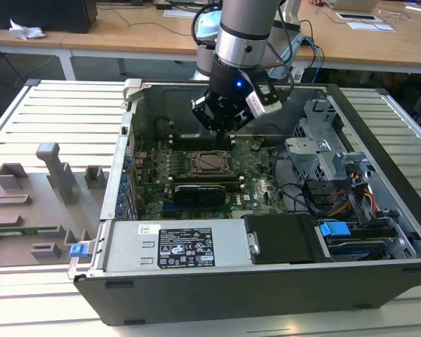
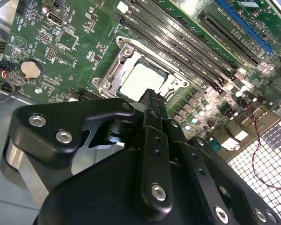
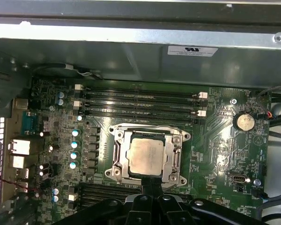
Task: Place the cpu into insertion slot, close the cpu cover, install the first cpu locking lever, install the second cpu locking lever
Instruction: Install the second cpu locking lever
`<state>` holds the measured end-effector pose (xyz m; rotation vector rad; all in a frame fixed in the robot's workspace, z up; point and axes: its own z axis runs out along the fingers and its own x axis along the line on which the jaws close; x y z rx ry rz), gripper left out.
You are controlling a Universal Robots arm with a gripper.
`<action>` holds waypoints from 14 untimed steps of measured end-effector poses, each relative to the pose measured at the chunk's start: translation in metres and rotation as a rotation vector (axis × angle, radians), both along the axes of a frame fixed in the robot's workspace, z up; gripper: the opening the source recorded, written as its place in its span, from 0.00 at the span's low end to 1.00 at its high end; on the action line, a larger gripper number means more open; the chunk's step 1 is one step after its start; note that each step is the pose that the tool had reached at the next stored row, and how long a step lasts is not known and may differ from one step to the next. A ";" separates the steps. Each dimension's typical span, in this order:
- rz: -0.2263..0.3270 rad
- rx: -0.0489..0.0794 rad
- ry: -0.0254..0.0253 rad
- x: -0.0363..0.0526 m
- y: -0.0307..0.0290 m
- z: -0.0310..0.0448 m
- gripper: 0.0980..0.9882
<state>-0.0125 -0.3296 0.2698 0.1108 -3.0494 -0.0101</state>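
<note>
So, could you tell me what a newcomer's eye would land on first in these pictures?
Probably the black gripper hanging inside the open computer case, just above the green motherboard. Next, the silver cpu sitting in its insertion slot at the board's middle, with the cpu cover framing it, the gripper's tip close to the slot's edge.

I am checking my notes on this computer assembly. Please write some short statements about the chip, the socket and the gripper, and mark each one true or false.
1. The cpu lies in the insertion slot. True.
2. The cpu cover is down around the chip. True.
3. The gripper holds the chip up in the air. False: it carries nothing; its tip is at the socket's edge.
4. The coin battery sits inside the socket. False: it sits apart on the green board.
5. The computer case is open on top. True.
</note>
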 end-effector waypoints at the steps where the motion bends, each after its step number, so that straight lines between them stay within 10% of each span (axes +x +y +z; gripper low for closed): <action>1: 0.000 0.000 0.0000 0.0000 0.0000 0.0000 0.01; 4: 0.000 0.000 0.0000 0.0000 -0.0001 0.0000 0.01; 5: 0.000 0.000 -0.0094 0.0000 -0.0002 -0.0002 0.01; 8: 0.000 0.000 -0.0792 0.0000 -0.0001 -0.0007 0.01; 10: 0.000 0.000 -0.1110 0.0000 -0.0001 -0.0009 0.01; 11: 0.000 0.000 -0.1357 0.0000 -0.0001 -0.0011 0.01; 12: 0.000 0.000 -0.1437 0.0000 -0.0001 -0.0012 0.01; 14: 0.000 0.000 -0.1437 0.0000 -0.0001 -0.0011 0.01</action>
